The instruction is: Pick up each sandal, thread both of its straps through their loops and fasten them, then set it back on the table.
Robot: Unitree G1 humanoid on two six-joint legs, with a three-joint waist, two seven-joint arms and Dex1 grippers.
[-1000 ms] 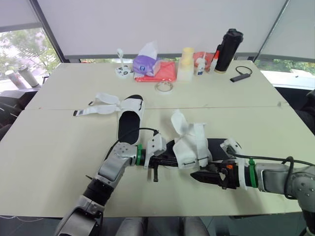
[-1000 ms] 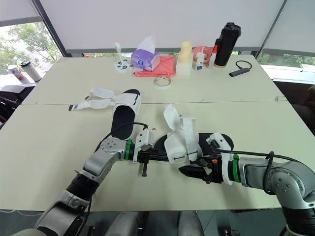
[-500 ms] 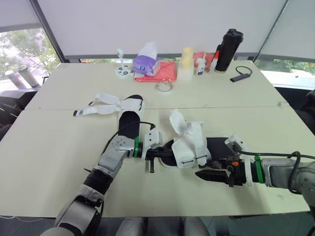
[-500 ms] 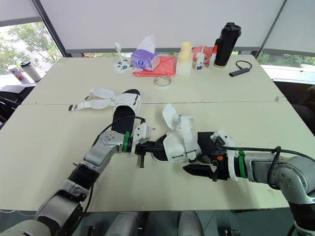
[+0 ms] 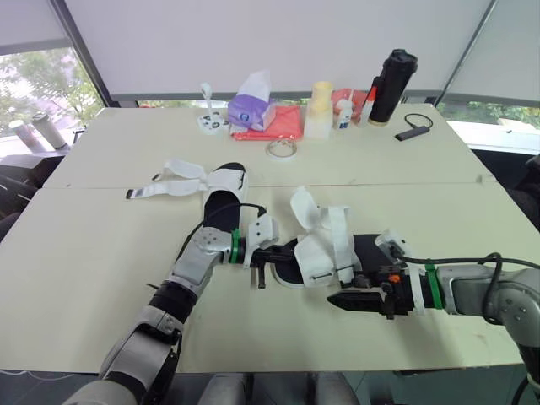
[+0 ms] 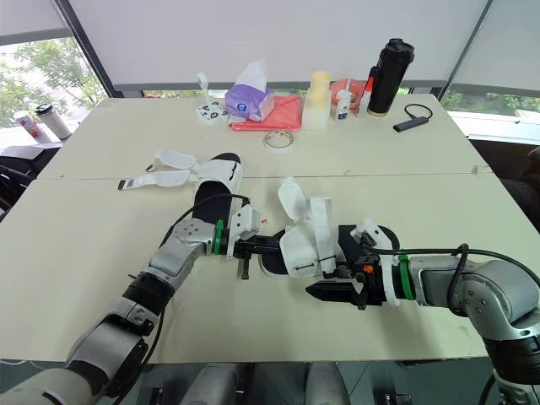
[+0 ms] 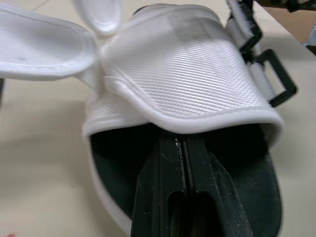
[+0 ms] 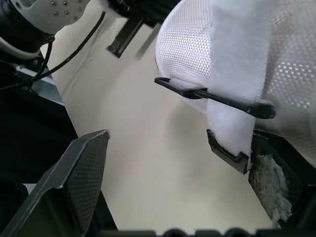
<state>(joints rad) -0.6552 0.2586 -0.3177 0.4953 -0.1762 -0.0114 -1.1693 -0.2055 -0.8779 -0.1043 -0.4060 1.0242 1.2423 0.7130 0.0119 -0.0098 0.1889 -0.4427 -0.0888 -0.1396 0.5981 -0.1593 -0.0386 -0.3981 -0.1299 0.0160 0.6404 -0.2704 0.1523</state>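
Since a second ago: left arm has pushed toward 12 o'clock but the toe of the near sandal (image 5: 325, 245) has stayed about where it was. Right gripper (image 6: 319, 291) has crept toward 9 o'clock along the sandal's near edge.

Near sandal: lies on the table (image 5: 101, 245), a little toward 5 o'clock from centre, with its toe at 9 o'clock and heel at 3. Wide white upper is humped over the black footbed. One strap flap (image 5: 305, 207) stands loose at 11 o'clock.

Left gripper (image 7: 180, 144): enters the toe opening from 9 o'clock. Fingers are pressed together under the upper and lie on the footbed, with nothing visible between them.

Right gripper: low over the table at 5 o'clock of the upper. Its wrist view shows the fingers (image 8: 81, 173) spread wide with bare tabletop between them. A black loop (image 8: 212, 96) on the sandal's side lies just ahead, with a white strap crossing it. Cannot tell whether the strap is threaded through.

Second sandal (image 5: 221, 198): at 10 o'clock of the first and apart from it. It lies flat, with its straps (image 5: 173, 179) splayed toward 9 o'clock.

Far edge, 12 o'clock: tissue box (image 5: 249, 108) and black bottle (image 5: 391, 84).
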